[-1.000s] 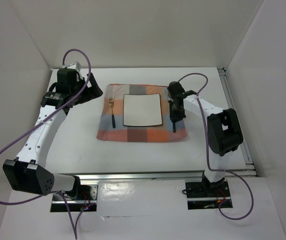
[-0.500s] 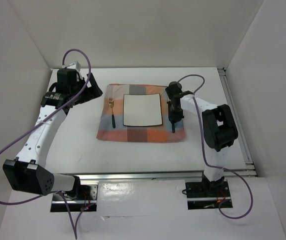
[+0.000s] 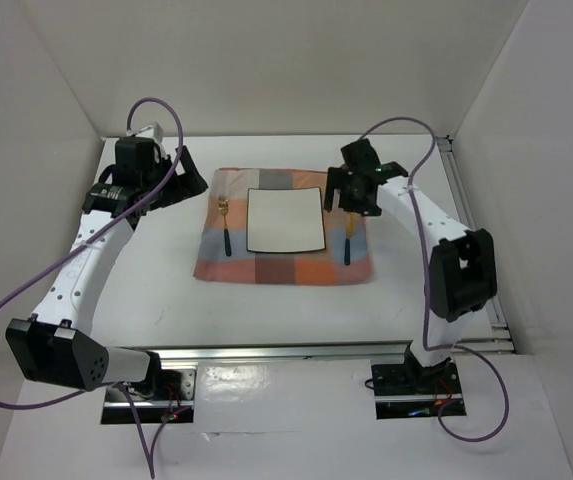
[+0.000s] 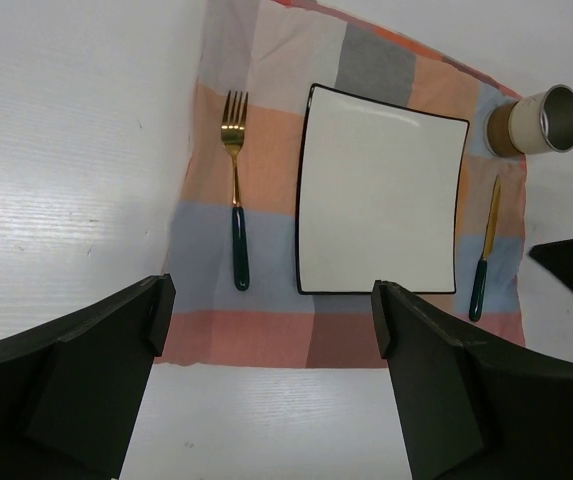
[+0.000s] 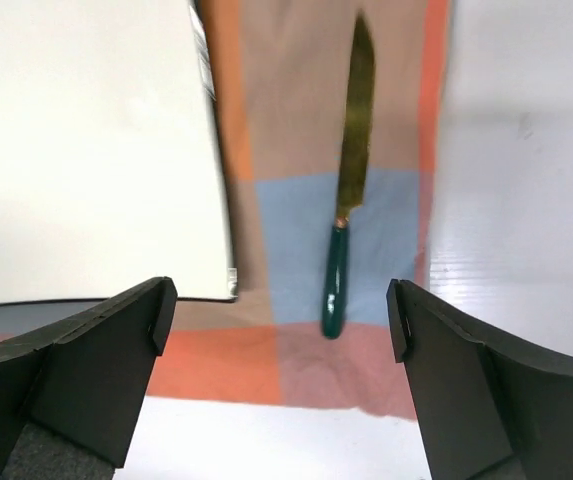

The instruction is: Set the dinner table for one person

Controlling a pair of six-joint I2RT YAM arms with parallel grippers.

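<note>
The white dinner table (image 3: 266, 310) carries a checked mat (image 3: 284, 268) with a square white plate (image 3: 286, 220) in its middle. A fork (image 3: 225, 225) lies left of the plate. Right of the plate lies a gold knife (image 3: 348, 240) with a green handle, seen up close in the right wrist view (image 5: 351, 180). My right gripper (image 3: 350, 200) hovers open above the knife's blade end, its jaws (image 5: 281, 310) wide with nothing between them. At the table's back left, off the mat, my left gripper (image 3: 188, 185) hangs open and empty (image 4: 271, 305).
A brown cup (image 4: 536, 120) with a shiny inside stands at the mat's far right corner, close under the right gripper. A metal rail (image 3: 306, 350) runs along the near edge. White walls enclose the table on three sides.
My right gripper has opened, left the knife lying on the mat, and risen back toward the mat's far right corner. The left arm has not moved.
</note>
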